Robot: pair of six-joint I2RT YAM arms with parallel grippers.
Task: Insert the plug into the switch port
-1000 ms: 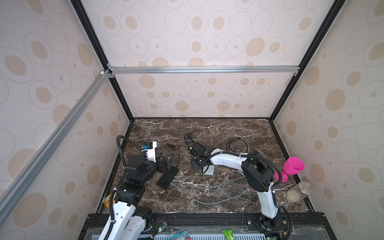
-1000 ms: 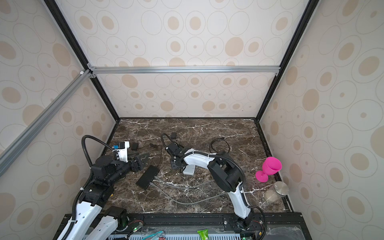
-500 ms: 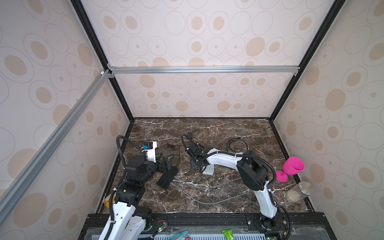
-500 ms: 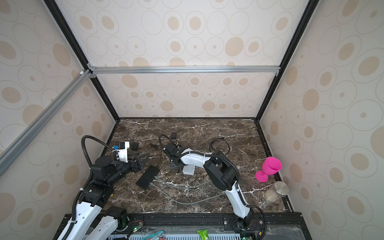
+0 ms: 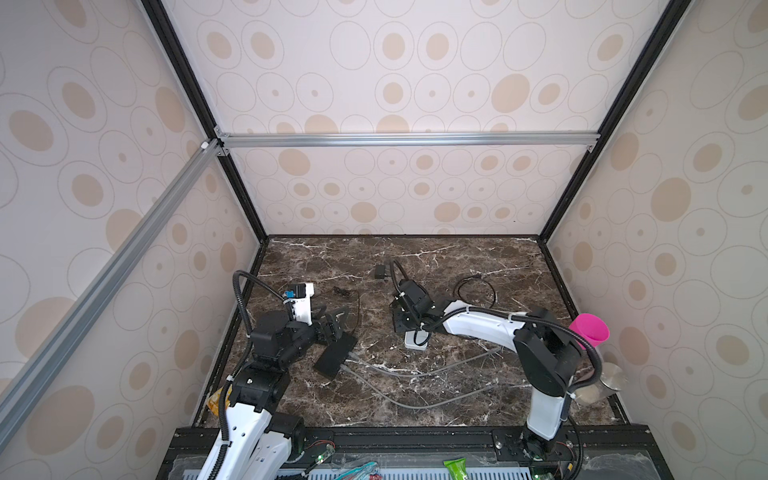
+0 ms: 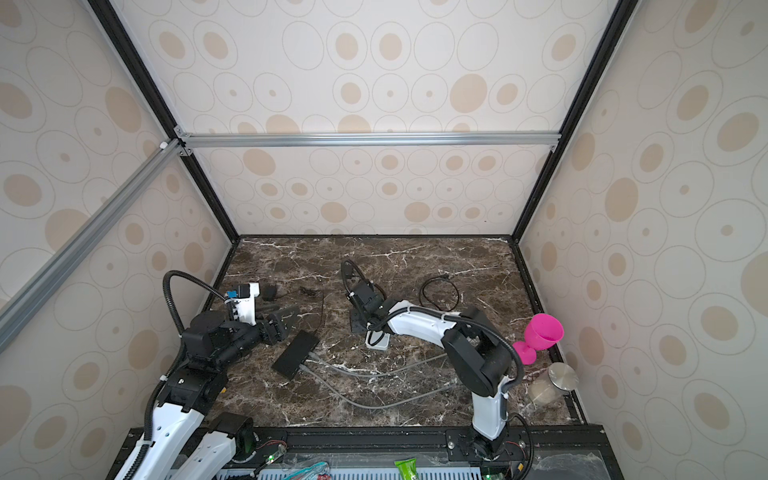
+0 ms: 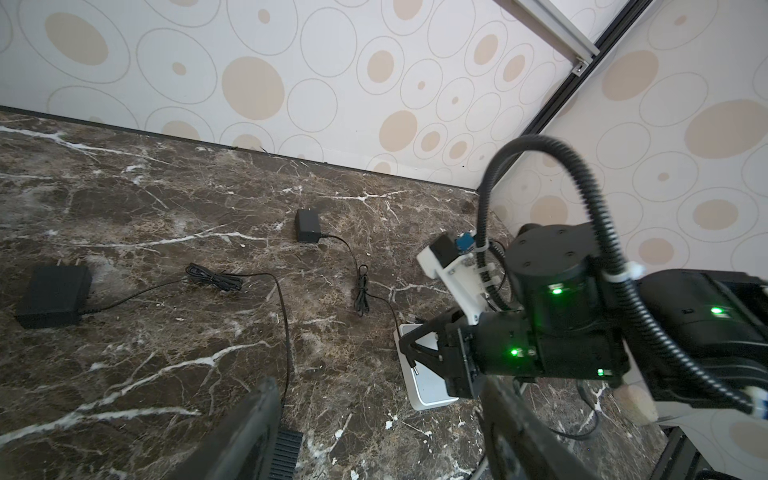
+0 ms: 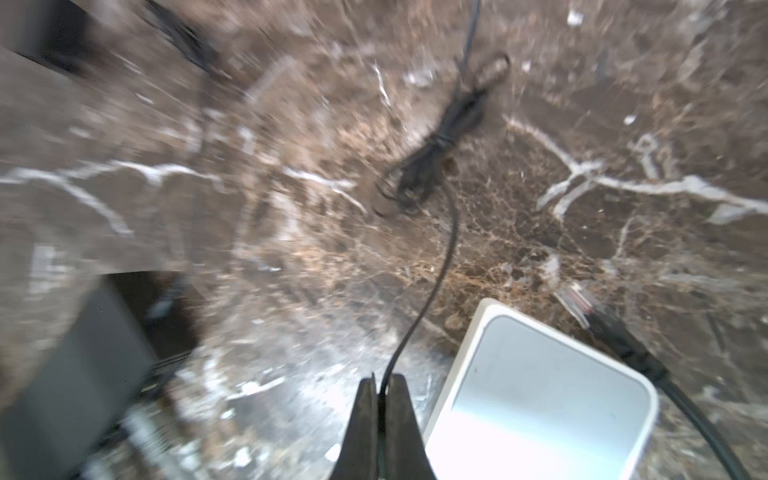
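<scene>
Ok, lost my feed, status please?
Right gripper shut on the black cable, by the white box. Left gripper open, empty. Plug not yet in. Nothing seen blocking.

Pink goblet (image 5: 590, 331) is sitting at the right edge of the marble worktop (image 5: 457, 257), close to the wall. A jar with a metal lid (image 5: 607, 380) is standing just beside it, nearer the front. A green tube (image 5: 455, 469) is lying below the worktop's front edge.
</scene>
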